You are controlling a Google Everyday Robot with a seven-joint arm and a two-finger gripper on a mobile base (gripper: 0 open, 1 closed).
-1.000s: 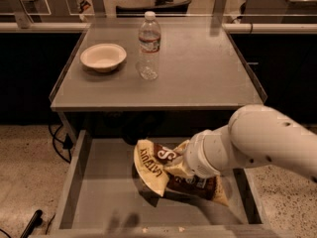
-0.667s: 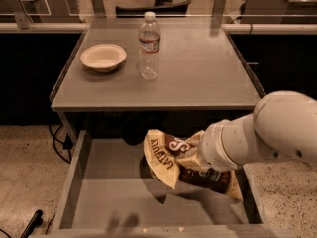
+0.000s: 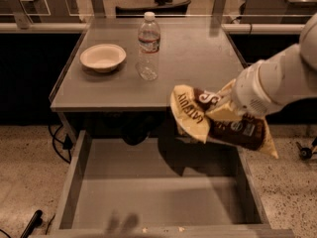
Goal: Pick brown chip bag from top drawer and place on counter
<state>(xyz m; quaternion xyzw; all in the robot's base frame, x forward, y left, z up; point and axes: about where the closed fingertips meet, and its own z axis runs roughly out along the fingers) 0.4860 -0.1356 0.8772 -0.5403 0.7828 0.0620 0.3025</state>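
Speckled flooring and dark aisles frame the grey counter (image 3: 198, 68), on which a pale bowl (image 3: 102, 57) is seen at 10 o'clock and a water bottle (image 3: 148, 46) near 12. The brown chip bag (image 3: 218, 125) is held aloft just off the counter's 5 o'clock corner, above the open top drawer (image 3: 148, 192), gripped by the gripper (image 3: 226, 111) on the white arm reaching in from 3 o'clock. The bag is judged light, soft and crinkly, its contents easily crushed; a pinch on a folded edge or seam is favoured, and slippery film is to be guarded against.
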